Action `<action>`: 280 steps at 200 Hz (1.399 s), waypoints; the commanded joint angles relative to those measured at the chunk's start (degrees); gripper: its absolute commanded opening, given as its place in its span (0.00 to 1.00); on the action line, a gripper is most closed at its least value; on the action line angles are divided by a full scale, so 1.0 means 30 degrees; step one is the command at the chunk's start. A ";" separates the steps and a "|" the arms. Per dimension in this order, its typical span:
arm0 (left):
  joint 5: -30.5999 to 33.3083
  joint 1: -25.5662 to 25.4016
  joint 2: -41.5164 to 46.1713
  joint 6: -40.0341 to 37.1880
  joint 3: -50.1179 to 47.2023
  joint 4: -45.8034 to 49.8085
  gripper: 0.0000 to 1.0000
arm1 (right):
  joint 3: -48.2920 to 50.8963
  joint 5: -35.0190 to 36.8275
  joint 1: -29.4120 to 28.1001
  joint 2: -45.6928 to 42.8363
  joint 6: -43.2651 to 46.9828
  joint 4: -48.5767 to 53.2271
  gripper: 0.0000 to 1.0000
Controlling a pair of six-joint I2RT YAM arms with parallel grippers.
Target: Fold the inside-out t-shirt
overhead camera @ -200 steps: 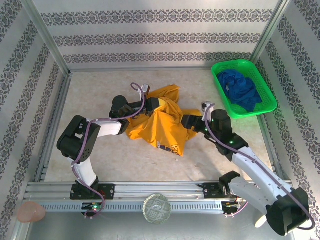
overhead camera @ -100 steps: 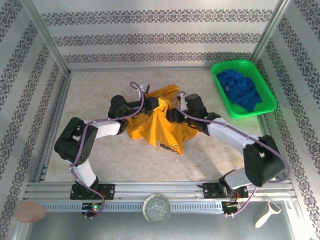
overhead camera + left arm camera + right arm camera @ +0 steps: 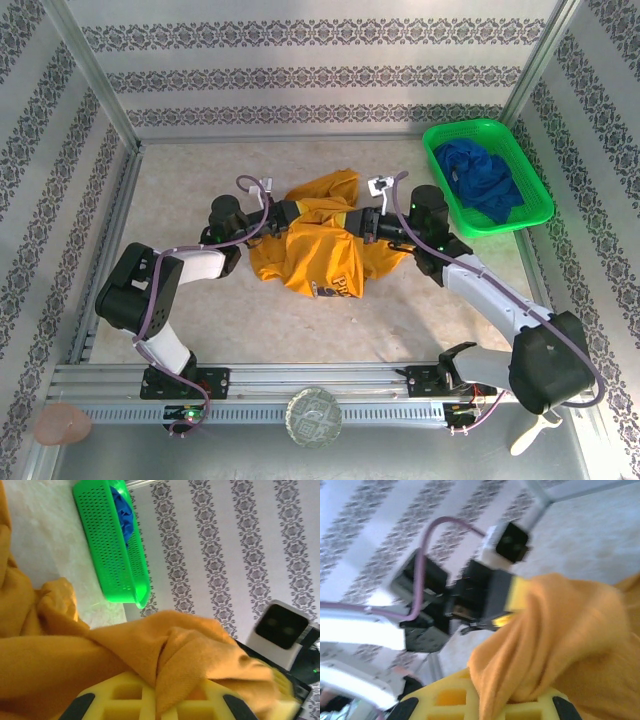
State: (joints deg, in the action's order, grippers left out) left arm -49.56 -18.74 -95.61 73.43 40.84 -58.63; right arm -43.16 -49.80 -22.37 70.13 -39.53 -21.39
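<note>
The mustard inside-out t-shirt [image 3: 322,250] lies bunched in the middle of the table, its upper edge lifted and stretched between both grippers. My left gripper [image 3: 287,212] is shut on the upper left of the cloth. My right gripper [image 3: 356,222] is shut on the upper right, facing the left one. In the left wrist view a fold of the t-shirt [image 3: 200,650] is pinched in the left gripper [image 3: 159,702] between its yellow fingers [image 3: 120,700]. In the right wrist view the t-shirt [image 3: 560,630] hangs from the right gripper [image 3: 490,702], with the left gripper [image 3: 512,597] opposite.
A green basket [image 3: 432,150] holding a dark blue garment [image 3: 483,180] stands at the back right, close to the right arm's wrist. Patterned walls and metal posts ring the table. A peeler [image 3: 535,437] and a round disc [image 3: 313,415] lie beyond the near rail.
My right arm swung in from the right, reached the shirt's upper right and shut on it. My left gripper drew back to the left, and the cloth's top edge now stretches between them.
</note>
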 commanded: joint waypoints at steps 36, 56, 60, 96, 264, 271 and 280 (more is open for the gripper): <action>0.0837 0.0256 0.1941 -0.3171 -0.0125 0.4318 0.47 | 0.1051 -0.2318 0.0400 0.0771 -0.3298 -0.6764 0.00; 0.1355 0.0229 0.4271 -0.4176 -0.0449 0.6439 0.56 | 0.1570 -0.2501 0.0790 0.1148 -0.4155 -0.8193 0.00; 0.1473 0.0171 0.4770 -0.4346 -0.0438 0.6903 0.57 | 0.1677 -0.2443 0.0805 0.1180 -0.4189 -0.8263 0.00; 0.2101 -0.1063 0.7504 -0.6494 0.0965 1.1078 0.60 | 0.2284 -0.2109 0.0892 0.1499 -0.4167 -0.8644 0.00; 0.0269 -0.4183 0.3709 -0.8120 0.3883 0.9841 0.00 | 0.2492 -0.1523 0.0920 0.1933 -0.4607 -0.8902 0.00; 0.0339 -0.4197 0.3776 -0.7860 0.3848 0.9523 0.00 | 0.2513 -0.1451 0.0978 0.1936 -0.4657 -0.8846 0.05; 0.0597 -0.4179 0.3981 -0.7641 0.3870 0.9401 0.00 | 0.2725 -0.1259 0.1095 0.1894 -0.4767 -0.8838 0.38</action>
State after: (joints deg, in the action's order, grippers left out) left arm -46.61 -30.70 -84.42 47.51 51.94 -23.27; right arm -35.97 -54.52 -19.97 75.55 -53.17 -44.69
